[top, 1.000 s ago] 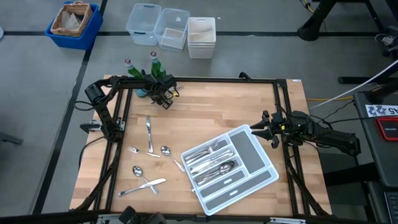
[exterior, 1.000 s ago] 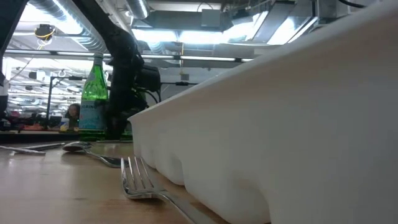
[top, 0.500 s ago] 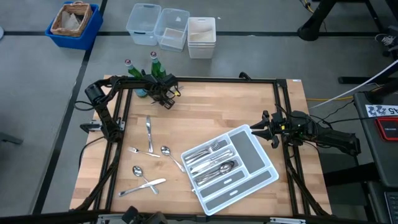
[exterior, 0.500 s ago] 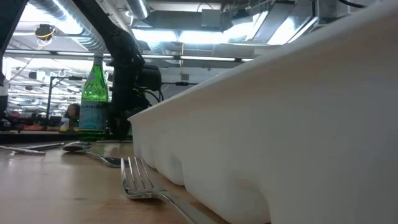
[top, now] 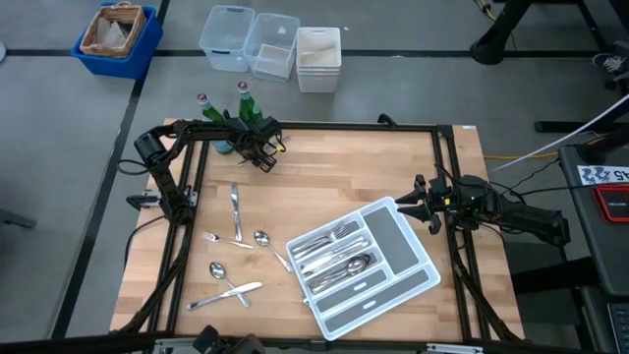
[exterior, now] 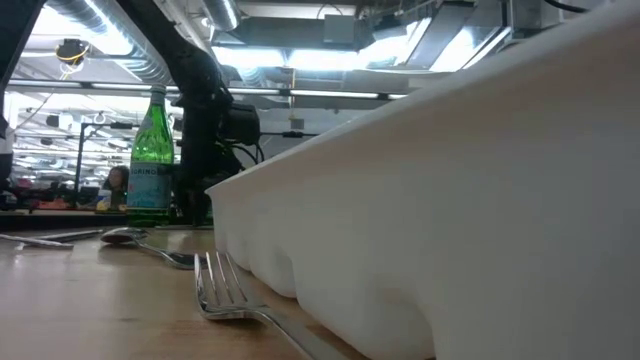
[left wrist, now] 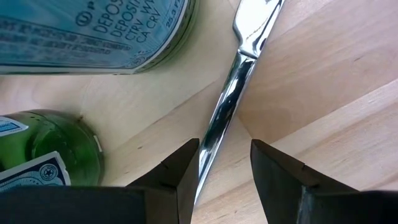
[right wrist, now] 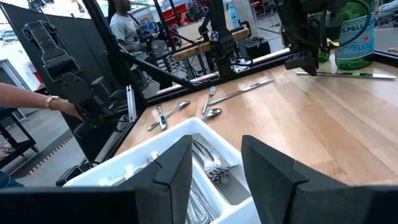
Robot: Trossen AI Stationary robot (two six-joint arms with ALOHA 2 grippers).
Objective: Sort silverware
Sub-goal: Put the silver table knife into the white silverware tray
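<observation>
My left gripper (top: 263, 157) is down at the far left corner of the table, right by the two green glass bottles (top: 223, 118). Its fingers (left wrist: 180, 177) stand apart, straddling the handle of a knife (left wrist: 227, 102) that lies flat on the wood beside the bottles; whether the pads actually touch the metal I cannot make out, so I would call it spread around the handle rather than gripping it.

My right gripper (top: 423, 205) waits at the table's right edge, near the far corner of the white divided tray (top: 408, 248), its fingers (right wrist: 174, 171) partly open and empty.

The tray sits tilted on the near right part of the table, with forks and spoons (top: 334, 258) already in its long compartments. More silverware lies loose on the wood to its left: a knife (top: 235, 209), a fork (top: 220, 239), a spoon (top: 267, 243), another spoon (top: 218, 271) and a knife (top: 228, 293) nearest the front edge.
</observation>
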